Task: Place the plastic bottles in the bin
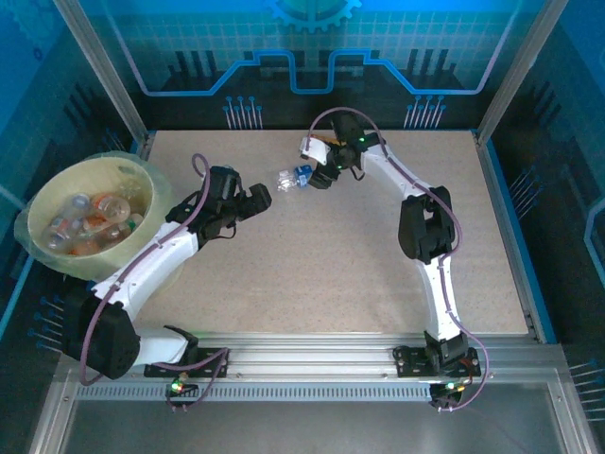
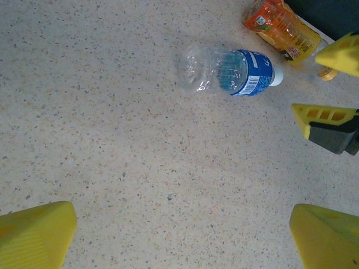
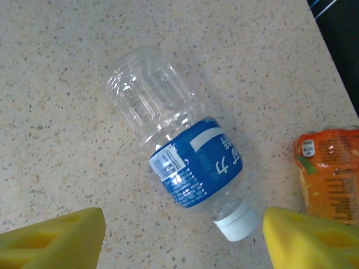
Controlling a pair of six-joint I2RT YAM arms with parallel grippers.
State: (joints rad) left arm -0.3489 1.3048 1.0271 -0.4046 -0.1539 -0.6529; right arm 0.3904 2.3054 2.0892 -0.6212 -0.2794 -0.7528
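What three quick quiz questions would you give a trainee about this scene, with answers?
1. True or false: the blue-label bottle lies on its side on the table.
2. Its cap is: A white, B red, C green?
3. Which is nearer the bin: the left gripper or the right gripper?
Key: 1 true. 2 A. 3 left.

Blue label on the clear bottle — white characters, none legible — plus a barcode.
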